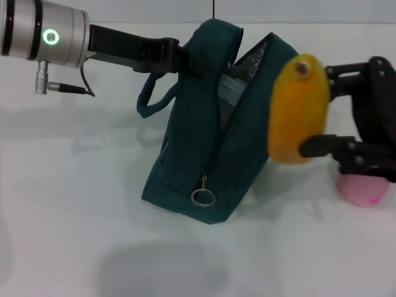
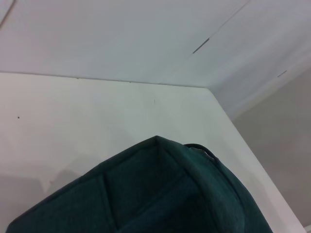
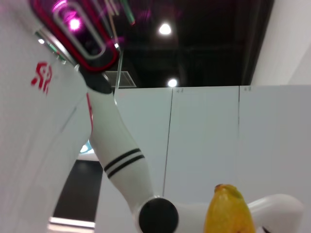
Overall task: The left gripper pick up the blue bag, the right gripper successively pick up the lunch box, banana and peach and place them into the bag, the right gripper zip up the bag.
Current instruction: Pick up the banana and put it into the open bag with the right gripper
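Note:
The blue bag (image 1: 204, 154) stands on the white table, its top held up by my left gripper (image 1: 185, 59), which is shut on the bag's upper edge. The bag's mouth is open, showing a silver lining and the lunch box (image 1: 230, 90) inside. The zip pull ring (image 1: 202, 197) hangs low on the front. My right gripper (image 1: 318, 111) is shut on the yellow banana (image 1: 297, 108), held in the air just right of the bag's opening. The banana also shows in the right wrist view (image 3: 228, 211). The pink peach (image 1: 363, 189) lies on the table under the right arm. The bag fills the lower part of the left wrist view (image 2: 155, 194).
The bag's handle loop (image 1: 154, 96) hangs off its left side. The white table (image 1: 74, 204) extends to the left and front of the bag. The right wrist view shows a white robot body (image 3: 116, 155) and a ceiling with lights.

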Controlling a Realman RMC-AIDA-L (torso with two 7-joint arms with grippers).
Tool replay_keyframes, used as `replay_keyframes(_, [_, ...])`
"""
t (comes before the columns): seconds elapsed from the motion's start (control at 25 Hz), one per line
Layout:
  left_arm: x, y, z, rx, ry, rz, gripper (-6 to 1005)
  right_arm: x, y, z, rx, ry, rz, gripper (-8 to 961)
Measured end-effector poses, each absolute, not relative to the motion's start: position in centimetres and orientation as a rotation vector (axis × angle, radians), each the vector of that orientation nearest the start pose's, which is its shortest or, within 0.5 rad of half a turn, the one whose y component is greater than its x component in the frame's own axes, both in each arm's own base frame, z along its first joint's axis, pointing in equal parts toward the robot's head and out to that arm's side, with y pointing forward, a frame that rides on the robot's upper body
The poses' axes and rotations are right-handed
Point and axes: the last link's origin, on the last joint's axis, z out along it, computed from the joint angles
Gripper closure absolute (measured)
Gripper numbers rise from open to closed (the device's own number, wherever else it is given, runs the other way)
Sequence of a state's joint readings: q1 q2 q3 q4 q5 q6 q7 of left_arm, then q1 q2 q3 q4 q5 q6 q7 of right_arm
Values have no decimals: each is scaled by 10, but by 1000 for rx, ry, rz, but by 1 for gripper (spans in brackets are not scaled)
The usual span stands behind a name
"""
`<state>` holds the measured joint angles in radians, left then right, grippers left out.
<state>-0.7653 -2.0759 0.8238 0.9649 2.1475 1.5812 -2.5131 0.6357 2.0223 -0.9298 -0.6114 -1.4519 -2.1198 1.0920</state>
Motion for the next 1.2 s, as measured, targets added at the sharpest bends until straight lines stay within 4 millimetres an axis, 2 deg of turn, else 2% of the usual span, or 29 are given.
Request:
replay_keyframes(0.32, [-158,389,20,-2613,-1558,-505,945,159,308,18,-2587,-569,1475,490])
replay_keyframes(0.68, [-155,391,21,-2621,-1546,-504,945,154,315,-12,-2548,-679,1327,483])
replay_keyframes(1.04, [-152,394,25,-2625,-1527,-533,945,153,309,-24,-2590,-662,1343,476])
replay_keyframes(1.2, [-151,394,25,-2626,-1526,-534,945,157,309,-25,-2592,-504,1416,473])
